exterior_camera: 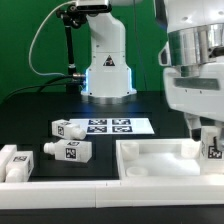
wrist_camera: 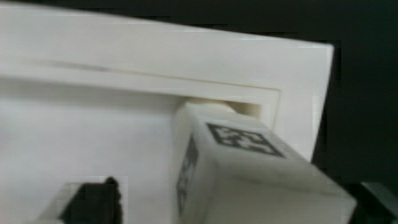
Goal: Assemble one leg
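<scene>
Leg (wrist_camera: 240,160) is between the fingers of the opening claw (exterior_camera: 207,140), standing at the near-right corner of the tray-shaped part (exterior_camera: 150,160) on the exterior view's right. Wrist view shows its narrower tip at the corner socket (wrist_camera: 228,100); can't tell whether it's seated or only touching. Judged step: inserting/screwing in this leg. Next move needs the axis kept square to the hole, then press and twist without cocking. Spare legs (exterior_camera: 68,150) lie on the worktop (exterior_camera: 40,110) to the left, near the marker board (exterior_camera: 110,127).
</scene>
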`<action>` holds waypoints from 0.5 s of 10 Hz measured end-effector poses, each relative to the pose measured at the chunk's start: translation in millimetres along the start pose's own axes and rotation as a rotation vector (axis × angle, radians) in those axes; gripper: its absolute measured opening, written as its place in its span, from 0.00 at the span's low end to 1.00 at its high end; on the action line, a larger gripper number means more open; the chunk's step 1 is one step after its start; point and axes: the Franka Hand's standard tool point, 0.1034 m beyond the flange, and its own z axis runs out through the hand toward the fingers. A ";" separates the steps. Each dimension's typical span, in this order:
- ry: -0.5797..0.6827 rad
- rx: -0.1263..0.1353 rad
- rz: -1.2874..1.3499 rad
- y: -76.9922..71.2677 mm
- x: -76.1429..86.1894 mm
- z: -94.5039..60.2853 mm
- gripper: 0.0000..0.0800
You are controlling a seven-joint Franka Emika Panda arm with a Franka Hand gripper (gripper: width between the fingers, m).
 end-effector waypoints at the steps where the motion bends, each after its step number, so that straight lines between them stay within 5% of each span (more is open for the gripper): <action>1: -0.014 -0.008 -0.158 -1.7 -0.8 -0.5 0.78; 5: -0.014 -0.007 -0.403 -1.4 -0.1 -0.2 0.81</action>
